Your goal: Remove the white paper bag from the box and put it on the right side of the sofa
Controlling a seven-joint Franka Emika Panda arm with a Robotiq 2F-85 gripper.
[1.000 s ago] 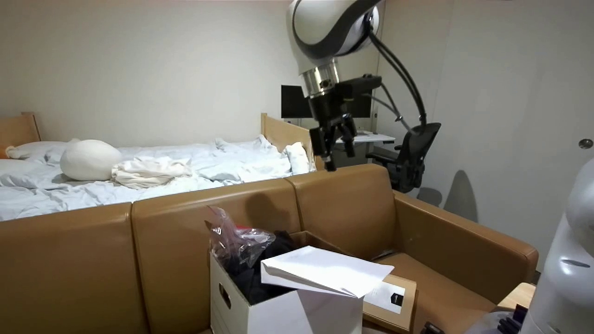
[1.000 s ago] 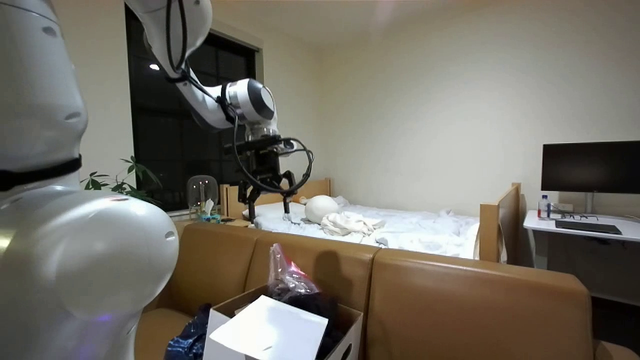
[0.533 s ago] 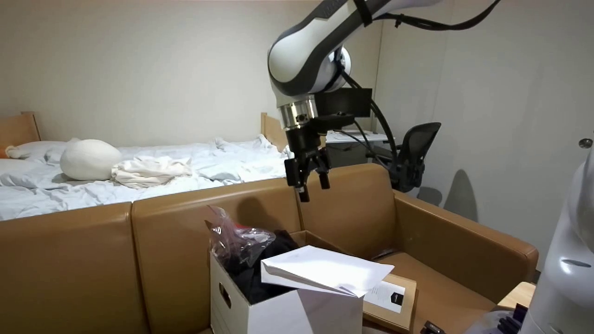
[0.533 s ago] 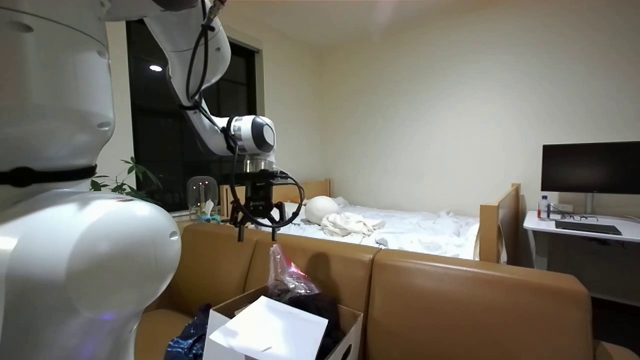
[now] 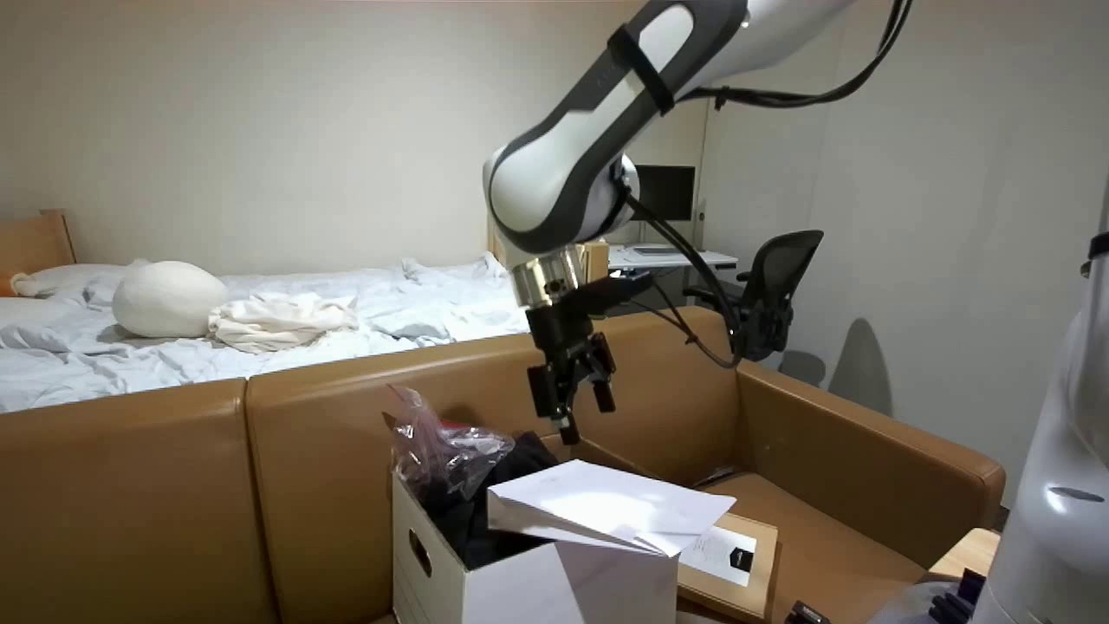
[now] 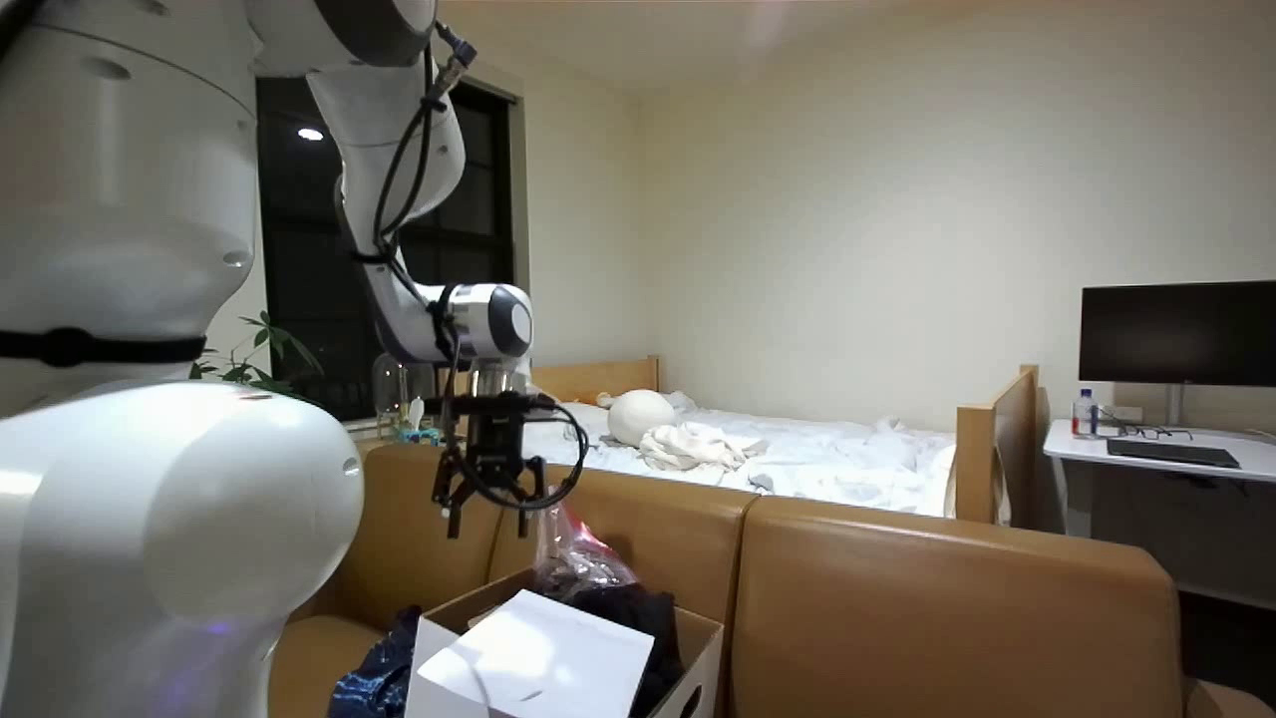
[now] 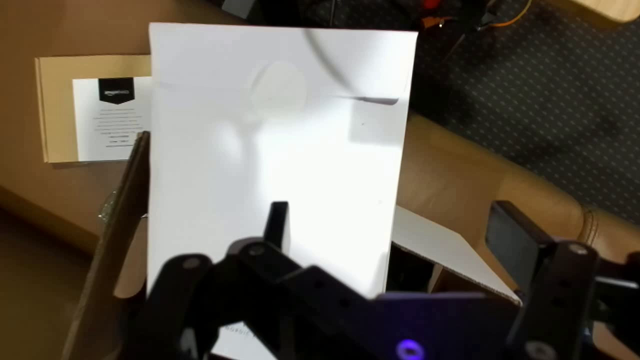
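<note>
"What colour is the arm [image 5: 533, 186]?"
"White, with dark grey panels [image 6: 374, 30], black straps [image 5: 641, 69] and black cables [image 5: 780, 100]."
"Any bare metal?"
"A shiny silver collar [image 5: 548, 277]."
"The gripper [image 6: 488, 525]?"
"Black: 2 fingers [image 7: 510, 237], round screws [image 7: 540, 350], 1 purple light [image 7: 410, 349]."

Pale walls [image 6: 847, 199], dark window [image 6: 302, 244], rumpled bed [image 5: 407, 303]; white desk [image 6: 1082, 451], black chair [image 5: 767, 308], dotted carpet [image 7: 565, 100].

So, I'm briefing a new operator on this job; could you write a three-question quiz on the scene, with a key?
1. True or false: the gripper is open and apart from the white paper bag.
2. Which lies on the sofa seat? A: monitor; B: labelled tan package; C: desk chair.
3. Where does the white paper bag lie?

Key: 1. True. 2. B. 3. Across the top of the box, jutting past its edge.
</note>
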